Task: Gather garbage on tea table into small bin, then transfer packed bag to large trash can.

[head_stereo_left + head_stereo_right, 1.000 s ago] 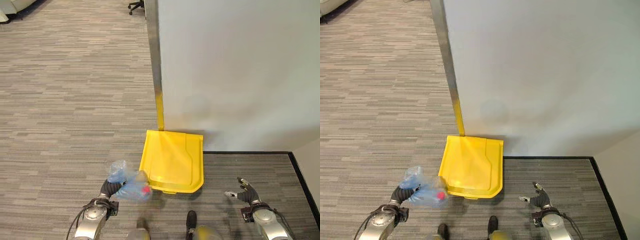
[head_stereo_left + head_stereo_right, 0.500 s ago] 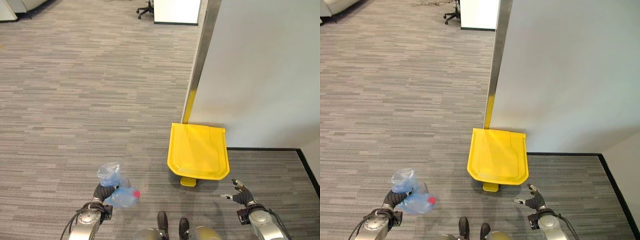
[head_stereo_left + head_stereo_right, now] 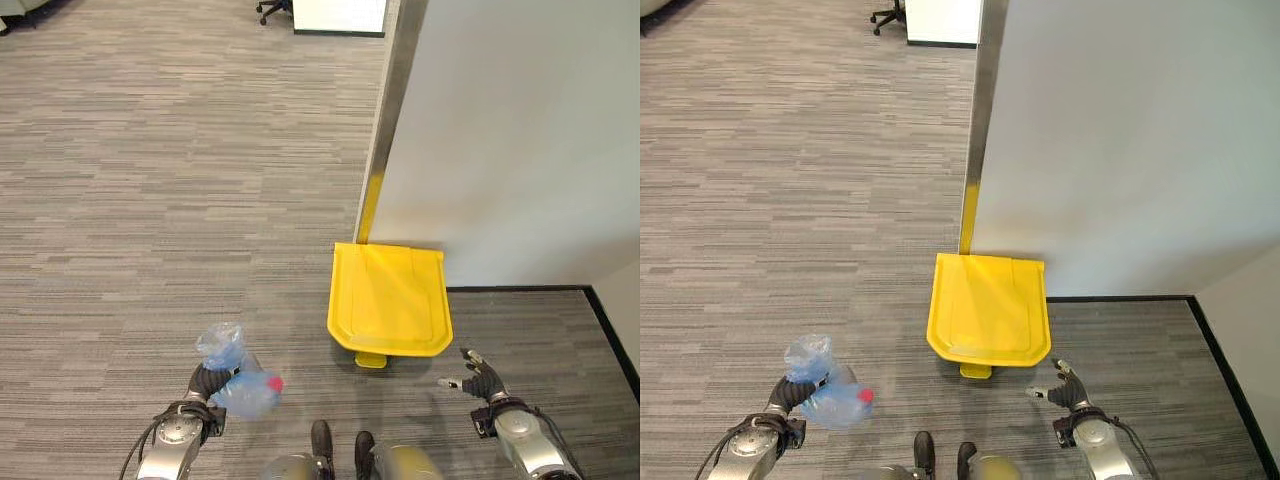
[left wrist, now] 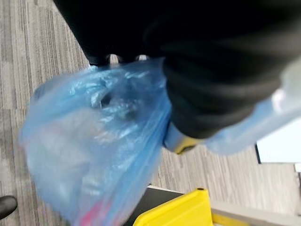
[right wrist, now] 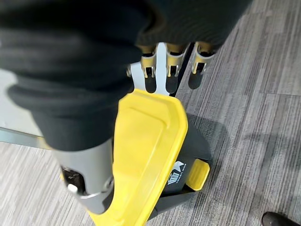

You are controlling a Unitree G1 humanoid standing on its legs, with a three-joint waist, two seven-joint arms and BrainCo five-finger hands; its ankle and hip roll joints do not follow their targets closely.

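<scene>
Now left hand [image 3: 207, 382] gripping blue garbage bag [image 3: 238, 380] by neck, bag hanging over carpet [image 3: 150, 200]. Wrist view revealing black bin body under yellow lid [image 5: 146, 155], lid hinge facing wall [image 3: 520, 140]. Right hand [image 3: 478, 375] hovering, fingers straight, holding nothing.

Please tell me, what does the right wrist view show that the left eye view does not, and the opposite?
Right wrist view alone: the trash can's dark body under its lid, with print on it, and the right hand's straight fingers from close by.

Left eye view alone: the left hand curled round the blue bag, the grey wall behind the can, and a chair base far off.

Both: the closed yellow lid, the yellow pedal in front, the striped carpet, and the open right hand.
</scene>
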